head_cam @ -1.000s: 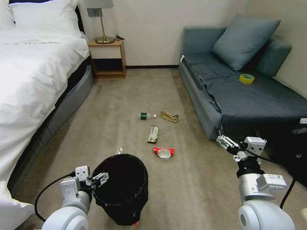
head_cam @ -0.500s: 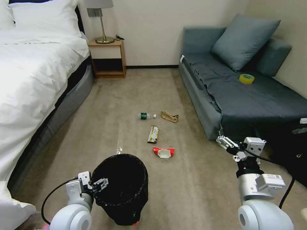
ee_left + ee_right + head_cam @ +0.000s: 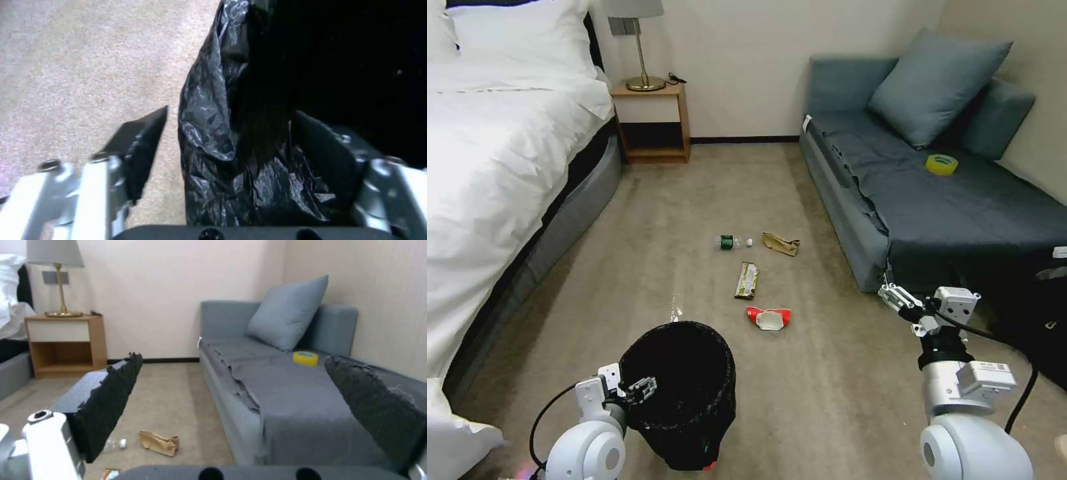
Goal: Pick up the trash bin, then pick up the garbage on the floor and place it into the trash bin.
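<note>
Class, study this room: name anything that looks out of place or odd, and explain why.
Four litter pieces lie on the carpet: a small bottle, brown paper, a snack wrapper and a red-and-white wrapper. A yellow tape roll sits on the sofa, an unusual spot.

My left gripper [image 3: 642, 387] sits low at my left, its black fingers [image 3: 142, 146] spread wide. My right gripper [image 3: 892, 293] is raised at my right, black pads [image 3: 111, 400] parted, wrist angled forward.

A glossy, crinkled black plastic liner [image 3: 213, 140] is seen in the trash bin [image 3: 684, 400]; matt, rough carpet [image 3: 694, 200], wooden nightstand [image 3: 652, 123], cloth sofa [image 3: 934, 200] are shown
</note>
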Motion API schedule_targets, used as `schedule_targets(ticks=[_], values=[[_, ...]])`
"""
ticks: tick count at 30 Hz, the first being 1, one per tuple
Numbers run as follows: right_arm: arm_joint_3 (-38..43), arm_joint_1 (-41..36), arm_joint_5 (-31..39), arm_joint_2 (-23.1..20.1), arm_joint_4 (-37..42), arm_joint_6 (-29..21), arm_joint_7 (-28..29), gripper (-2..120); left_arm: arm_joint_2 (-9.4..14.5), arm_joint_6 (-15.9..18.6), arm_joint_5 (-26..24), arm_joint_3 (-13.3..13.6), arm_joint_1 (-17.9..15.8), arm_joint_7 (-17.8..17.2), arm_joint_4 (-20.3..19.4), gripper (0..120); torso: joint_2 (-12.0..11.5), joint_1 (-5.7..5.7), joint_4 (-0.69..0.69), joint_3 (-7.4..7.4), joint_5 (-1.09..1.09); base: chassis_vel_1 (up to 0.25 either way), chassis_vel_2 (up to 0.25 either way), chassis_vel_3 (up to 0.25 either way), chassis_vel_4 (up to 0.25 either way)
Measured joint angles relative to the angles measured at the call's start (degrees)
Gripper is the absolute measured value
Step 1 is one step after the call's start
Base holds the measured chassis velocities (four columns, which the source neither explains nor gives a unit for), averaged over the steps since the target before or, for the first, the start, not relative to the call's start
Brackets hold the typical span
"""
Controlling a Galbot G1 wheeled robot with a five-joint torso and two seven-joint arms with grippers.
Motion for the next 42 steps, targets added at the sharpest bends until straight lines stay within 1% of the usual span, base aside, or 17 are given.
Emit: schedule_targets(ticks=[4, 5, 8, 10, 14, 15, 18, 21, 24, 26, 27, 28, 31, 32, 34, 37, 42], values=[[0.0, 0.0, 0.0, -0.1, -0.1, 0.2, 0.1, 100, -0.2, 0.0, -1.0, -0.1, 0.2, 0.0, 0.0, 57, 0.0, 0.00, 0.00, 0.00, -0.01, 0.000, 0.000, 0.000, 0.000], [0.0, 0.0, 0.0, -0.1, -0.1, 0.2, 0.1, 100, -0.2, 0.0, -1.0, -0.1, 0.2, 0.0, 0.0, 57, 0.0, 0.00, 0.00, 0.00, -0.01, 0.000, 0.000, 0.000, 0.000], [0.0, 0.0, 0.0, -0.3, -0.1, 0.4, 0.2, 100, -0.4, 0.0, -2.2, -0.1, 0.4, -0.1, -0.2, 42, 0.0, 0.00, 0.00, 0.00, -0.02, 0.000, 0.000, 0.000, 0.000], [0.0, 0.0, 0.0, -0.4, -0.1, 0.4, 0.2, 100, -0.4, 0.0, -2.5, -0.1, 0.4, -0.2, -0.2, 39, 0.0, 0.00, 0.01, 0.00, -0.02, 0.000, 0.000, 0.000, 0.000], [-0.2, 0.0, 0.4, -0.7, -0.1, 0.4, 0.6, 100, -0.6, 0.0, -3.2, -0.3, 0.7, -0.4, -0.3, 19, 0.0, 0.00, 0.02, 0.00, -0.02, 0.000, 0.000, 0.000, 0.000], [-0.2, 0.0, 0.4, -0.7, -0.1, 0.4, 0.6, 100, -0.6, 0.0, -3.2, -0.3, 0.7, -0.4, -0.3, 19, 0.0, 0.00, 0.02, 0.00, -0.02, 0.000, 0.000, 0.000, 0.000], [-0.5, 0.0, 0.6, -1.0, -0.2, 0.1, 1.2, 100, -0.8, 0.0, -4.2, -0.4, 0.7, -0.6, -0.4, 7, 0.0, 0.00, 0.00, 0.00, -0.04, 0.000, 0.000, 0.000, 0.000], [-0.5, 0.1, 0.9, -1.3, -0.2, 0.1, 1.4, 100, -1.1, 0.1, -4.7, -0.8, 0.8, -0.7, -0.8, 3, 0.0, 0.00, -0.01, 0.01, -0.05, 0.000, 0.000, 0.000, 0.000], [-0.4, 0.3, 2.5, -1.7, -0.2, 0.5, 1.9, 100, -1.2, 0.5, -4.7, -1.6, 1.0, -0.7, -1.6, 3, 0.0, 0.00, -0.02, 0.01, -0.12, 0.000, 0.000, 0.000, 0.000], [-0.4, 0.4, 4.5, -2.0, -0.2, 1.5, 2.1, 100, -1.2, 0.9, -3.9, -2.4, 1.4, -0.7, -3.4, 3, 0.0, 0.00, -0.03, 0.02, -0.14, 0.000, 0.000, 0.000, 0.000], [-0.4, 0.4, 5.4, -2.1, -0.2, 2.0, 2.3, 100, -1.1, 0.8, -2.9, -3.0, 1.6, -0.7, -4.4, 3, 0.0, 0.00, -0.04, 0.02, -0.10, 0.000, 0.000, 0.000, 0.000], [-0.4, 0.4, 5.4, -2.1, -0.2, 2.0, 2.3, 100, -1.1, 0.8, -2.9, -3.0, 1.6, -0.7, -4.4, 3, 0.0, 0.00, -0.04, 0.02, -0.10, 0.000, 0.000, 0.000, 0.000], [-0.5, 0.2, 8.4, -2.5, 0.3, 3.1, 2.5, 100, -1.1, 0.7, 0.8, -4.7, 2.2, -0.4, -6.9, 2, 0.0, 0.00, -0.01, 0.02, -0.09, 0.000, 0.000, 0.000, 0.000], [-0.5, 0.2, 8.4, -2.5, 0.3, 3.1, 2.5, 100, -1.1, 0.7, 0.8, -4.7, 2.2, -0.4, -6.9, 2, 0.0, 0.00, -0.01, 0.02, -0.09, 0.000, 0.000, 0.000, 0.000], [-0.4, 0.0, 10.4, -3.2, 0.4, 4.7, 2.1, 100, -1.1, 0.0, 4.7, -6.2, 2.8, 0.6, -8.7, 2, 0.0, 0.00, -0.02, 0.01, -0.06, 0.000, 0.000, 0.000, 0.000], [-0.3, -0.1, 11.3, -3.9, 0.1, 6.1, 1.9, 100, -1.3, -0.4, 8.1, -7.8, 3.3, 1.8, -10.3, 2, 0.0, 0.00, -0.01, 0.02, -0.05, 0.000, 0.000, 0.000, 0.000], [-0.3, -0.3, 11.9, -4.0, -0.3, 7.2, 0.9, 100, -1.6, -0.9, 9.9, -8.9, 3.5, 2.3, -11.1, 2, 0.0, 0.00, -0.01, 0.01, -0.04, 0.000, 0.000, 0.000, 0.000]])
